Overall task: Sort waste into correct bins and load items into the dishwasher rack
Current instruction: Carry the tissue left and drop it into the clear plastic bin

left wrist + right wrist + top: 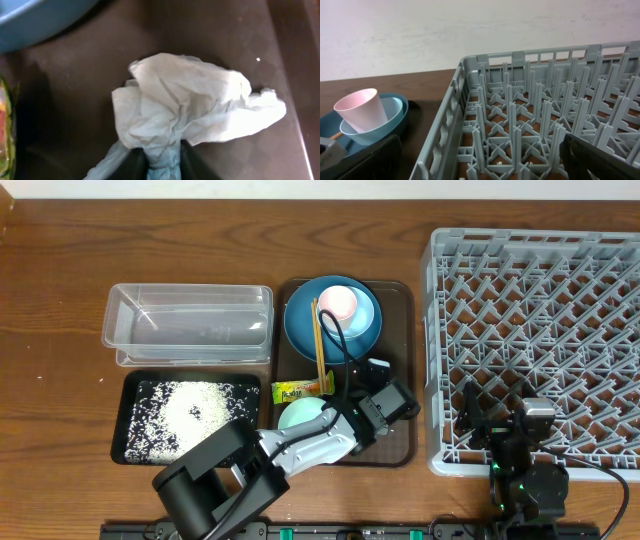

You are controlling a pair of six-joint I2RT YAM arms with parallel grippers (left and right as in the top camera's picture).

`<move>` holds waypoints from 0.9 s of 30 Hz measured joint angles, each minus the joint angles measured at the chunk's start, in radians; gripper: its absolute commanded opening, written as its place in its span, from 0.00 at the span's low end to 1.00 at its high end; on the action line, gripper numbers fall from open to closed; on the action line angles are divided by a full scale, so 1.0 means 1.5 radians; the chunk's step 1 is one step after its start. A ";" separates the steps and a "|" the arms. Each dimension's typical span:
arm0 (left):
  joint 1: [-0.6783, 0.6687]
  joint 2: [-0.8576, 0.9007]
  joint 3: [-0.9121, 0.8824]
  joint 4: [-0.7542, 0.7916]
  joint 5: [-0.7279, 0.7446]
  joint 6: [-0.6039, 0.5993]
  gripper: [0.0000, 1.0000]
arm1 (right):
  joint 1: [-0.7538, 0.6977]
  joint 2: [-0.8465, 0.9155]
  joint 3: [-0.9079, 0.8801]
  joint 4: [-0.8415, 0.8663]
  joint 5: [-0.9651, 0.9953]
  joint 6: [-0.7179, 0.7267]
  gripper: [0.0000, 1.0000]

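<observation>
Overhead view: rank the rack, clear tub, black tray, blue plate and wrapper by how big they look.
rack, largest
clear tub and black tray: look alike, not ranked
blue plate
wrapper, smallest

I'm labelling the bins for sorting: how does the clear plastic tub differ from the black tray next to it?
The clear plastic tub is transparent with taller walls; the black tray is opaque and shallow. The tub shows nothing inside; the tray holds scattered white rice grains. Both are rectangular, similar in footprint, left of the brown serving tray.
</observation>
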 measured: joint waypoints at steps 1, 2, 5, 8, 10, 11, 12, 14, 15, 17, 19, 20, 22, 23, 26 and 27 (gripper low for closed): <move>0.000 0.000 0.000 0.001 0.000 0.004 0.06 | 0.000 0.000 0.000 0.000 0.000 0.000 0.99; 0.000 0.000 0.000 0.001 0.000 0.003 0.06 | 0.000 0.000 0.000 0.000 0.000 0.000 0.99; 0.000 -0.007 0.000 -0.002 0.004 0.004 0.06 | 0.000 0.000 0.000 0.000 0.000 0.000 0.99; -0.001 -0.043 0.000 -0.004 0.009 0.008 0.06 | 0.000 0.000 0.000 0.000 0.000 0.000 0.99; -0.001 -0.102 0.000 -0.006 0.005 0.009 0.06 | 0.000 0.000 0.000 0.000 0.000 0.000 0.99; -0.001 -0.131 0.000 -0.006 0.001 0.011 0.06 | 0.000 0.000 0.000 0.000 0.000 0.000 0.99; 0.000 -0.168 0.000 -0.005 -0.007 0.014 0.06 | 0.000 0.000 0.000 0.000 0.000 0.000 0.99; 0.006 -0.246 0.000 -0.006 -0.028 0.023 0.06 | 0.000 0.000 0.000 0.000 0.000 0.000 0.99; 0.012 -0.288 0.000 -0.010 -0.042 0.032 0.06 | 0.000 0.000 0.000 0.000 0.000 0.000 0.99; 0.030 -0.348 0.001 -0.026 -0.071 0.046 0.06 | 0.000 0.000 0.000 0.000 0.000 0.000 0.99; 0.059 -0.396 0.002 -0.056 -0.104 0.058 0.06 | 0.000 0.000 0.000 0.000 0.000 0.000 0.99; 0.078 -0.415 0.002 -0.073 -0.118 0.061 0.06 | 0.000 0.000 0.000 0.000 0.000 0.000 0.99; 0.129 -0.443 0.002 -0.101 -0.143 0.069 0.06 | 0.000 0.000 0.000 0.000 0.000 0.000 0.99; 0.157 -0.450 0.002 -0.111 -0.151 0.071 0.06 | 0.000 0.000 0.000 0.000 0.000 0.000 0.99; 0.247 -0.449 0.002 -0.124 -0.165 0.076 0.06 | 0.000 0.000 0.000 0.000 0.000 0.000 0.99; 0.281 -0.441 0.002 -0.124 -0.164 0.076 0.06 | 0.000 0.000 0.000 0.000 0.000 0.000 0.99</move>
